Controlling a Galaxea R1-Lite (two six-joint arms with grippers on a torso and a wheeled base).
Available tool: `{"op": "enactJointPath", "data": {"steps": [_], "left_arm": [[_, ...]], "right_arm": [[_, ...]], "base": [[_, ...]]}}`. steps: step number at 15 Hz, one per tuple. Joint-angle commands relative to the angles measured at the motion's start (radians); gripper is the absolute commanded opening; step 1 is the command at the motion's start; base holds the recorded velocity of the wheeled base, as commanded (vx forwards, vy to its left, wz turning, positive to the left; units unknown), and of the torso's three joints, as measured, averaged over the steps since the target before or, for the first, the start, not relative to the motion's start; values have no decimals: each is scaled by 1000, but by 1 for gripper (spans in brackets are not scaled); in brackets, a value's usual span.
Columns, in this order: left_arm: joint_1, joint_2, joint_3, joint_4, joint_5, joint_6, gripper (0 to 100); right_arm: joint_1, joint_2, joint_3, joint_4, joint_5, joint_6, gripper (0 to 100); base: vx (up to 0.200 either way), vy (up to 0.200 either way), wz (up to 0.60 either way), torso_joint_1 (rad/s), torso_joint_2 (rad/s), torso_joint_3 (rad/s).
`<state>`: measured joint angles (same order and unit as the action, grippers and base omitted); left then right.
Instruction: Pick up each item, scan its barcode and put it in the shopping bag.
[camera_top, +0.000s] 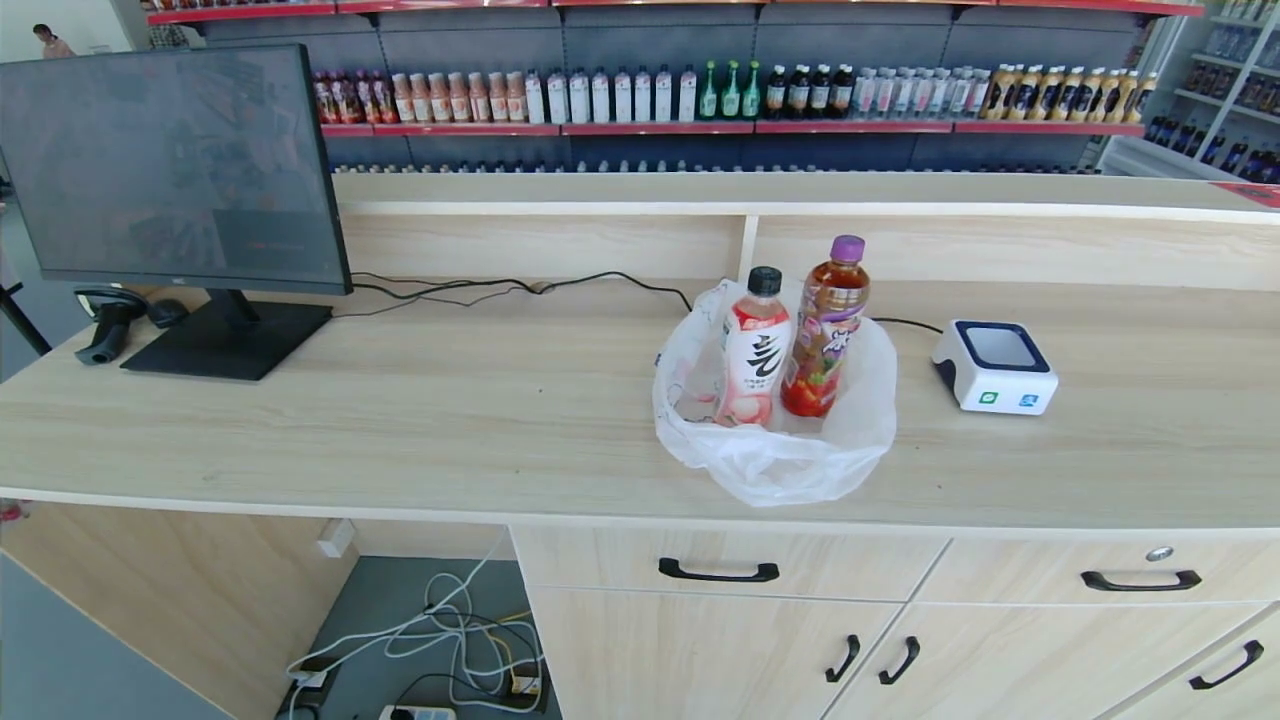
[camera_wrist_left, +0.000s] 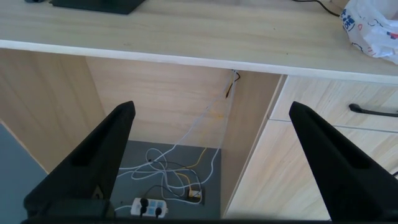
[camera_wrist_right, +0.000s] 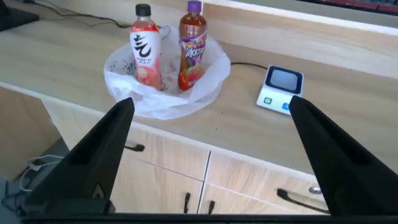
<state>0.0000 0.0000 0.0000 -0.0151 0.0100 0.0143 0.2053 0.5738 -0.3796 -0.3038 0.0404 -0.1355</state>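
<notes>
Your left gripper and right gripper both gape wide, empty. The pink bottle and purple-capped red bottle stand upright in the shopping bag, near the white payment box.

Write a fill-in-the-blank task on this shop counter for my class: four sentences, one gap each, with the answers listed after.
1. The pink bottle has a ____ cap.
2. The brown bottle has a ____ cap.
3. The white bag on the counter holds ____ bottles.
4. The left claw and the right claw hold nothing; both are ____.

Missing words: black; purple; two; open.
</notes>
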Motion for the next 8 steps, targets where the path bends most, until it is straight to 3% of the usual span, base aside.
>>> {"op": "enactJointPath", "data": {"steps": [1,2,4,6,8], "left_arm": [[0,0,0,-2,1,0,100],[0,0,0,-2,1,1,100],[0,0,0,-2,1,1,100],[0,0,0,-3,1,3,100],[0,0,0,-5,1,4,100]], "right_arm": [[2,-356,31,292,10,-16,100],[-1,-408,45,362,9,-15,100],[-27,-431,97,373,-13,-15,100],[-164,-474,171,371,-24,-16,100],[-236,-516,199,371,-17,-10,100]], "base": [[0,0,0,0,0,0],[0,0,0,0,0,0],[0,0,0,0,0,0],[0,0,0,0,0,0],[0,0,0,0,0,0]]}}
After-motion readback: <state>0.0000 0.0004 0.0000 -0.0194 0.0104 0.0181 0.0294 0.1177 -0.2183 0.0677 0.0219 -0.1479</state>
